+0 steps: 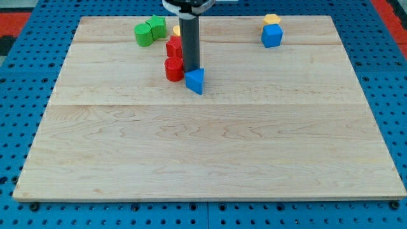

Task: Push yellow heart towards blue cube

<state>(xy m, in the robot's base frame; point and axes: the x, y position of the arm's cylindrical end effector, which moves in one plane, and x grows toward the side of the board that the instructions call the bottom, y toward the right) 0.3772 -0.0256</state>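
My tip (189, 69) rests on the wooden board (203, 146) at the view's upper middle. It stands just right of a red cylinder (173, 69) and right behind a blue triangular block (195, 81). Only a sliver of a yellow block (177, 30), probably the yellow heart, shows left of the rod, behind a second red block (173, 46). The blue cube (271, 35) sits far to the view's right near the top edge, with another yellow block (272, 19) just behind it.
Two green blocks (149, 30) sit together at the view's upper left, left of the red blocks. The board lies on a blue perforated table (19, 95).
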